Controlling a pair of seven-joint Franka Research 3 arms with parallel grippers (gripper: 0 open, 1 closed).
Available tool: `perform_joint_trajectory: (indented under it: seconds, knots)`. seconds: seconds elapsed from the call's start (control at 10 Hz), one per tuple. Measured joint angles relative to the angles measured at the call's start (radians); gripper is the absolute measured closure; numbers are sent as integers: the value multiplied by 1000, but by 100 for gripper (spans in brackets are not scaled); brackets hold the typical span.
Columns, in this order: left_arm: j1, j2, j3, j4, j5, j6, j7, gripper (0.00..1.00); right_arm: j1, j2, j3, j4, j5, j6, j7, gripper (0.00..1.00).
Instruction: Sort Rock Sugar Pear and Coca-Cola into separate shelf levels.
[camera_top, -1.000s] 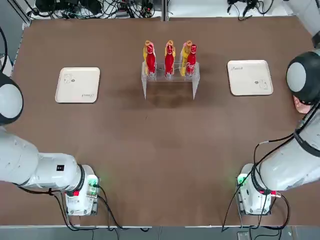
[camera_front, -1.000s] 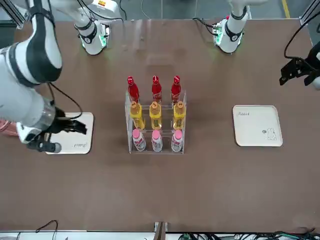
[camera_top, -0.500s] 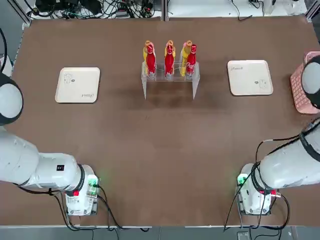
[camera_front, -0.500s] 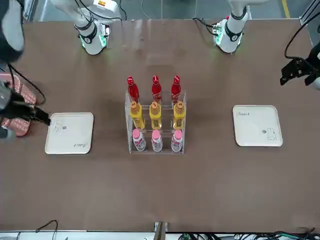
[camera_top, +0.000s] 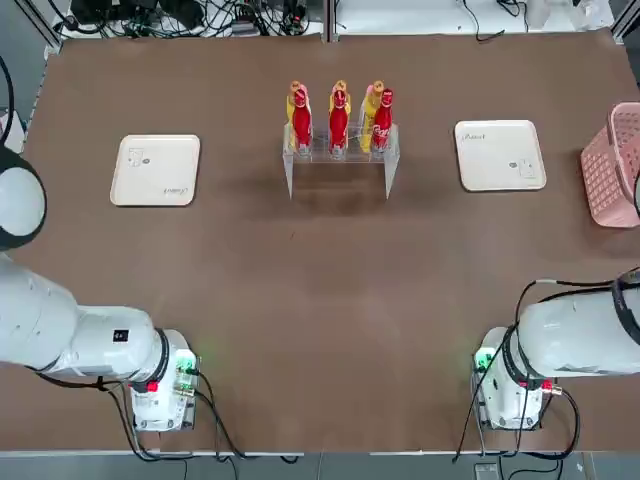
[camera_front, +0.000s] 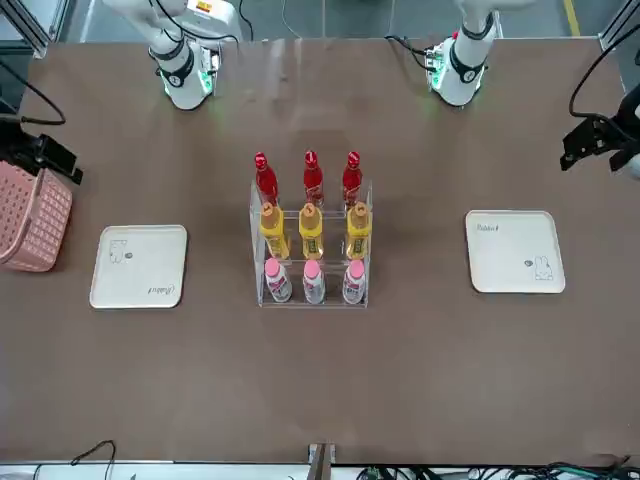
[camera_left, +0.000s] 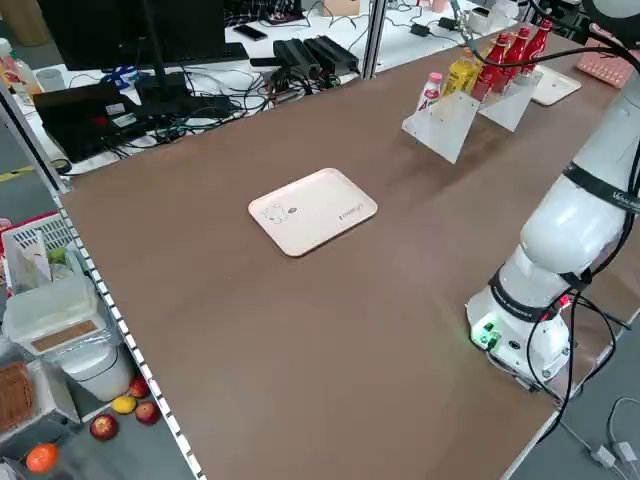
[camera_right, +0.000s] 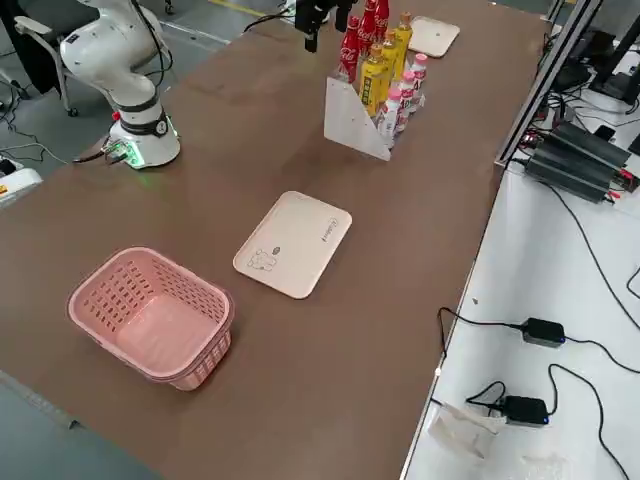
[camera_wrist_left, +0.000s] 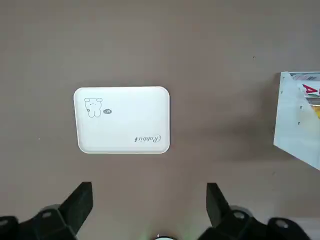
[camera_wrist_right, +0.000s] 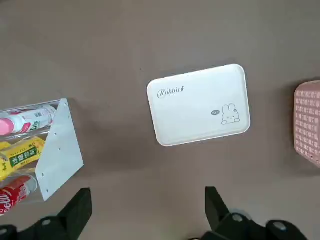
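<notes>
Brown tabletop (camera_top: 330, 290). Pink basket (camera_front: 32, 218) at robot's right edge. Acrylic shelf levels (camera_front: 311, 250) centre: Coca-Cola (camera_front: 311, 178) top tier, Rock Sugar Pear (camera_front: 311, 230) below. Left jaws (camera_wrist_left: 149, 207), right jaws (camera_wrist_right: 148, 210) spread wide, empty, raised above tabletop.

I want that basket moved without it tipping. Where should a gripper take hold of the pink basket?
Grip the pink basket by its top rim, coming straight down from above. It sits upright with its mouth open, and the thin perforated wall would likely fit between open fingers. The right gripper is on its side.
</notes>
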Motion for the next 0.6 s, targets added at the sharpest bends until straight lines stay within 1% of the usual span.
perform_joint_trajectory:
  seconds: [0.3,0.6]
  knots:
    - [0,0,0,0,0,0,0,0,-4,-7,-4,-53,-6,62,7,0]
    - [-1,0,0,0,0,0,0,0,-5,-7,-5,-59,-6,71,10,0]
